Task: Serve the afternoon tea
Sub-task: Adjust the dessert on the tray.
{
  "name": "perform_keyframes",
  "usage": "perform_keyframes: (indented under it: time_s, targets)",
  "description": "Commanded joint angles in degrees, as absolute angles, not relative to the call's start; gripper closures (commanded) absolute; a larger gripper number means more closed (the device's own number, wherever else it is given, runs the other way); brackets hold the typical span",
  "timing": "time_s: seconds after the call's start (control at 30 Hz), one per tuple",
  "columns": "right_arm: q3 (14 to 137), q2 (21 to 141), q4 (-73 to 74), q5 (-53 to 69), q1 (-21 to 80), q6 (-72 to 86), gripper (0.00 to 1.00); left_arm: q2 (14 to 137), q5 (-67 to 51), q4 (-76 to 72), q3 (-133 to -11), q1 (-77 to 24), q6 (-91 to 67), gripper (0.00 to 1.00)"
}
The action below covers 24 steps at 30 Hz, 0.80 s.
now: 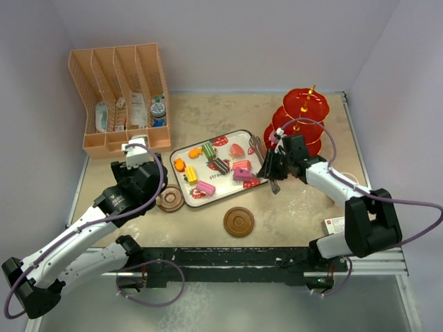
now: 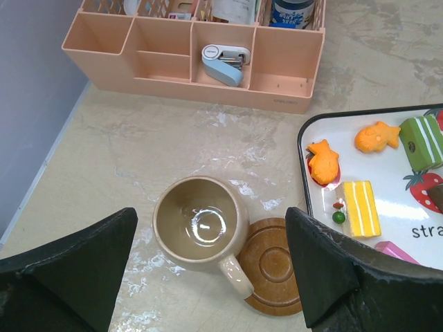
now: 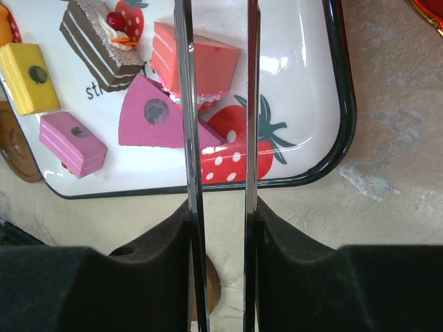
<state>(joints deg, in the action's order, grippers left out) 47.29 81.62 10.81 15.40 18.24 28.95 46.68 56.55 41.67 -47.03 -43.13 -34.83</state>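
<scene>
Right end effector [image 3: 220, 228] clamps metal tongs [image 3: 183, 104] above magenta, dark-dotted cake wedge [image 3: 149, 117].

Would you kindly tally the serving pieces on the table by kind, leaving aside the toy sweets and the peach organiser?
brown saucers: 2
tan mugs: 2
red three-tier stand: 1
strawberry-print tray: 1
metal tongs: 1
total: 7

Bare beige tabletop [image 2: 138, 152] lies open between the peach plastic divided rack [image 2: 277, 69] and the tan ceramic mug [image 2: 201, 225], whose handle overlaps a brown round wooden saucer [image 2: 273, 266]. Colourful toy cakes [image 1: 220, 164] crowd the white black-rimmed tray [image 3: 304, 83], leaving narrow gaps. Thin metal tongs [image 3: 190, 138], clamped in the right gripper [image 3: 218, 221], reach over its edge. A second brown saucer [image 1: 239, 221] sits alone on open table.
</scene>
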Motion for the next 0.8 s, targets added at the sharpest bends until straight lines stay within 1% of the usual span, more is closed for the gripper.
perform_keyframes:
  time_s: [0.0, 0.1, 0.23, 0.33, 0.53, 0.63, 0.77]
  targets:
    - [47.2, 76.3, 9.6, 15.8, 18.0, 27.1, 0.65, 46.7, 56.6, 41.0, -48.1, -43.0, -34.0, 0.15]
    - [47.7, 74.7, 11.4, 17.6, 18.2, 25.1, 0.63, 46.7, 56.4, 40.8, -48.2, -42.9, -33.9, 0.15]
    - [48.4, 74.1, 14.1, 17.0, 20.0, 22.7, 0.62, 47.0, 56.3, 40.8, -48.1, -42.9, -33.7, 0.15]
    - [49.8, 74.7, 16.2, 12.2, 23.7, 22.1, 0.62, 47.0, 56.1, 40.8, -48.2, -42.9, -33.7, 0.15]
    - [55.6, 78.2, 20.8, -1.5, 33.4, 23.2, 0.58, 46.7, 56.2, 40.9, -48.1, -43.0, -33.9, 0.15]
    - [58.2, 80.1, 22.8, -5.7, 35.7, 23.0, 0.58, 46.7, 56.2, 41.0, -48.2, -42.9, -33.9, 0.15]
    - [60.8, 83.3, 24.4, -7.9, 36.8, 21.9, 0.58, 46.7, 56.2, 40.9, -48.1, -42.9, -33.9, 0.15]
